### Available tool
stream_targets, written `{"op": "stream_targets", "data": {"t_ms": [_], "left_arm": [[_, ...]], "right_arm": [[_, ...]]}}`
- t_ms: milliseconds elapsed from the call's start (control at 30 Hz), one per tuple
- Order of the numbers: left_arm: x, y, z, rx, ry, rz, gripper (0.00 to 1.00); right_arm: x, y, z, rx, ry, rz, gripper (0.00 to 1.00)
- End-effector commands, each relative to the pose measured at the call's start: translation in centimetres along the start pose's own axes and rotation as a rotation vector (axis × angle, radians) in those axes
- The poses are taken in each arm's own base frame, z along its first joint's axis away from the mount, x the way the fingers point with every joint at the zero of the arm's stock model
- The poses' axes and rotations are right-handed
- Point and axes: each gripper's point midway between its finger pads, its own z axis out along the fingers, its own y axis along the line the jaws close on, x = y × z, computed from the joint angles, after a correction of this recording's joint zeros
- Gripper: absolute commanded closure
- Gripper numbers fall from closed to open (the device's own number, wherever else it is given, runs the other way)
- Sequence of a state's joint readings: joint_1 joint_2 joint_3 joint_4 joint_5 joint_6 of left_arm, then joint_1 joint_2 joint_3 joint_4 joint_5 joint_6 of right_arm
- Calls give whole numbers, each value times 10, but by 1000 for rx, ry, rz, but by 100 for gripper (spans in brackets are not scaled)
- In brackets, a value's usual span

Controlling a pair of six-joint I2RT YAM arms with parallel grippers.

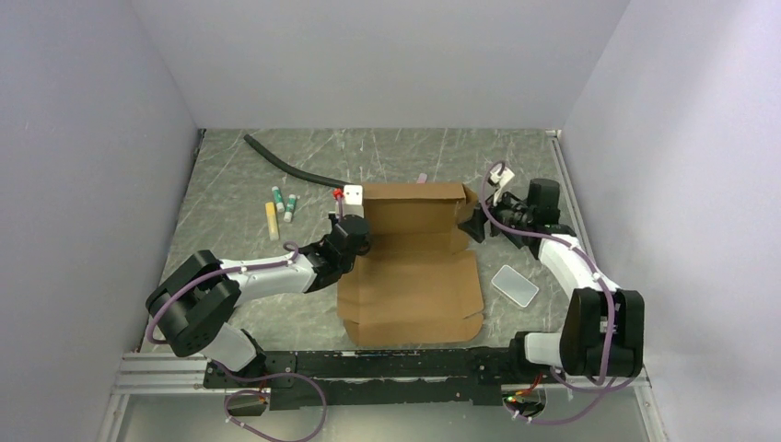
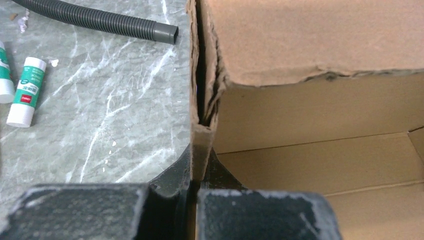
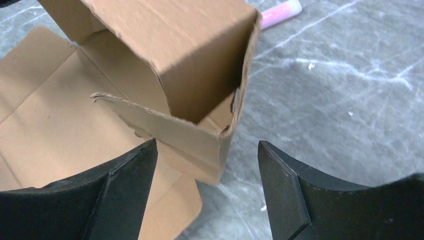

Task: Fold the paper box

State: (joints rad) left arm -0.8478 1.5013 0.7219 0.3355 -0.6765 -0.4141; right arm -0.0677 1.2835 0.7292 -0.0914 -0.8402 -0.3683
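Marble tabletop (image 1: pixel 230 184) | left jaws clamped on paper box (image 1: pixel 414 285) wall | right jaws wide at its corner

Both arms are bolted to a black slotted rail (image 1: pixel 368 364). Above the rail's left end, the left arm (image 1: pixel 267 274) has bulky black joint housings and a smooth white link shell. Above the rail's right end, the right arm (image 1: pixel 576 262) is built the same. A purple cable (image 1: pixel 180 304) runs along each arm, held by white ties, and loops below the rail. The left gripper (image 2: pixel 200 172) has matte black, dusty, scuffed finger blocks. The right gripper (image 3: pixel 207 150) has black wedge-shaped fingers (image 3: pixel 120 185) with faceted edges.
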Motion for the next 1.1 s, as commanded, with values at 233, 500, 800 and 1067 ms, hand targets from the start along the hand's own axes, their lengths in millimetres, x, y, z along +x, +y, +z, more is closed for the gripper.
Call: {"op": "stream_targets", "data": {"t_ms": [233, 500, 800, 1067], "left_arm": [[-9, -18, -12, 79, 16, -138, 100], [-1, -31, -24, 98, 104, -253, 100], [0, -27, -34, 47, 166, -358, 100], [3, -27, -34, 10, 203, -386, 100]], "right_arm": [[-24, -23, 39, 169, -69, -89, 57], [-32, -44, 46, 377, -85, -51, 66], [-38, -69, 47, 594, -63, -89, 100], [-39, -59, 50, 542, -60, -99, 91]]}}
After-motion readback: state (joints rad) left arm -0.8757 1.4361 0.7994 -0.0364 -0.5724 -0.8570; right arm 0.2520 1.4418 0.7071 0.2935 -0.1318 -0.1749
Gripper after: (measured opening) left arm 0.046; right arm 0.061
